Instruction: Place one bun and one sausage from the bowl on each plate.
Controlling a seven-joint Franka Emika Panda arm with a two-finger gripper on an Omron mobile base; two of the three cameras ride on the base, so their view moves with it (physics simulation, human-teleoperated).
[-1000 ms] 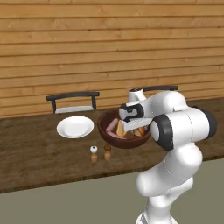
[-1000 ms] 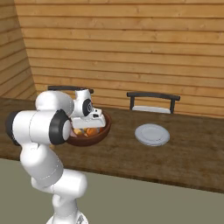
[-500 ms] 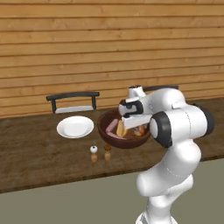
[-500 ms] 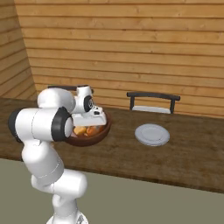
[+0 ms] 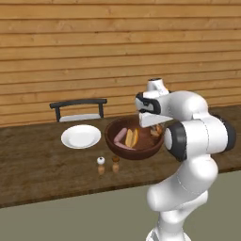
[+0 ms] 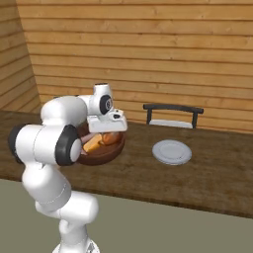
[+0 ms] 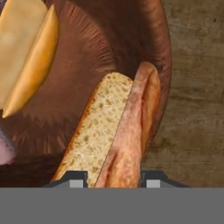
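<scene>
From the left base view I have the arm folded over the far side of the bowl (image 5: 134,139), with the hand down at its right rim, and I can count two pink sausages (image 5: 121,135) and a yellow bun (image 5: 132,138) lying loose in the middle of the bowl; the white plate (image 5: 81,136) sits just beside the bowl to its left and is bare, so I judge nothing has been delivered yet. Two small shakers (image 5: 108,164) stand in front of the bowl and a dark chair (image 5: 79,109) is behind the plate. From the right base view the hand hangs over the bowl with buns showing under it, and the plate lies apart from the bowl on the wooden table (image 6: 207,183), again with nothing on it; I can make out just one plate here. In the hand view the gripper (image 7: 113,179) has its fingertips (image 7: 77,178) standing either side of the near end of a cut bun by the bowl wall. They look drawn in close around it, but I cannot tell whether they are actually pressing it. As I read it, this is the first pick: lifting, carrying to the plate and then fetching a sausage all remain.
</scene>
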